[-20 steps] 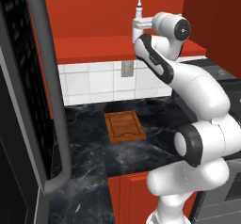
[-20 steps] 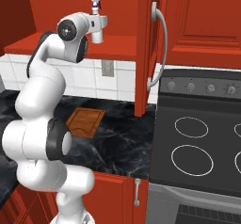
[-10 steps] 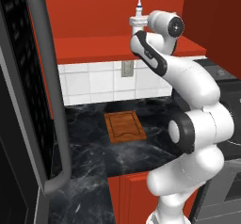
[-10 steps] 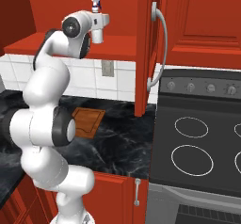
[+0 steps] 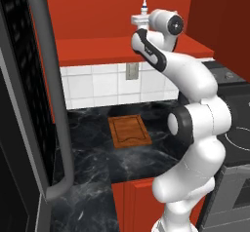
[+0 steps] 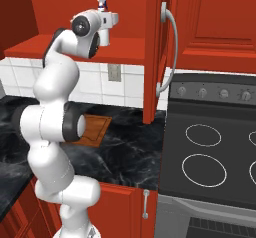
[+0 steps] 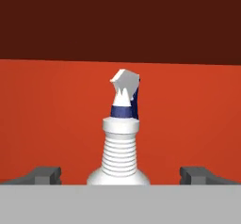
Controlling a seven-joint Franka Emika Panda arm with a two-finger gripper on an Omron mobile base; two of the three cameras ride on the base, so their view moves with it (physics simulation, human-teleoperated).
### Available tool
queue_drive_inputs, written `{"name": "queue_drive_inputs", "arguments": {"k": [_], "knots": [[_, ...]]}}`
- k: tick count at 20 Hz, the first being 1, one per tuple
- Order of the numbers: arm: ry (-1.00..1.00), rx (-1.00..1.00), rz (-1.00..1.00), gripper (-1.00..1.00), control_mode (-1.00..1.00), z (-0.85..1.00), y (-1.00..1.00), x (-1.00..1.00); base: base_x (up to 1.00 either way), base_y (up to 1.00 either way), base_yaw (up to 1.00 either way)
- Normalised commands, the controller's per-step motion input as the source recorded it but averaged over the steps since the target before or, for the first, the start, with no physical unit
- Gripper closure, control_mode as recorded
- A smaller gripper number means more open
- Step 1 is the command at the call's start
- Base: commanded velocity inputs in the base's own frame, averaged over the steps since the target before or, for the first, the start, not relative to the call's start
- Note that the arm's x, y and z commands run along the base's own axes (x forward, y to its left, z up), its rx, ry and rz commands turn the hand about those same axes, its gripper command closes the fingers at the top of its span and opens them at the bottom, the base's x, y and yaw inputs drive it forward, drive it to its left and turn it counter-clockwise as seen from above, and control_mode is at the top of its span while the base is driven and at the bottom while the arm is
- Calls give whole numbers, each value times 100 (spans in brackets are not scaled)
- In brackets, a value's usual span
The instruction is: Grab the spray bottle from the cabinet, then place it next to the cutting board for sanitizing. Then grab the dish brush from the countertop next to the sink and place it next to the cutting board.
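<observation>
The white spray bottle (image 7: 120, 145) stands upright on the red cabinet shelf (image 5: 97, 49), its ribbed neck and dark-banded nozzle pointing up. My gripper (image 7: 120, 175) is open, with one fingertip (image 7: 45, 175) on each side of the bottle's shoulder and a gap to both. From the base cameras, my gripper (image 5: 140, 18) (image 6: 110, 20) is raised into the cabinet, just below the nozzle (image 5: 143, 3) (image 6: 102, 2). The brown cutting board (image 5: 129, 131) (image 6: 96, 128) lies on the black marble countertop (image 5: 93, 163) below. The dish brush and the sink are out of view.
The red cabinet door (image 6: 154, 52) hangs open to the right of the arm, with its silver handle (image 6: 171, 47) facing out. A black stove (image 6: 210, 152) adjoins the counter on the right. A dark door with a grey bar handle (image 5: 51, 104) looms at the near left.
The hand has edged slightly up and further into the cabinet toward the bottle, while the elbow and lower links have swung. The jaws stay open and the bottle has not moved.
</observation>
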Motion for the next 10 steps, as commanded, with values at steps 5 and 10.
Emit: {"name": "queue_drive_inputs", "arguments": {"k": [5,10], "knots": [[0,0,0,-100,-100,0,0,30,0,0,0],[0,0,0,-100,-100,0,2,24,0,0,0]]}}
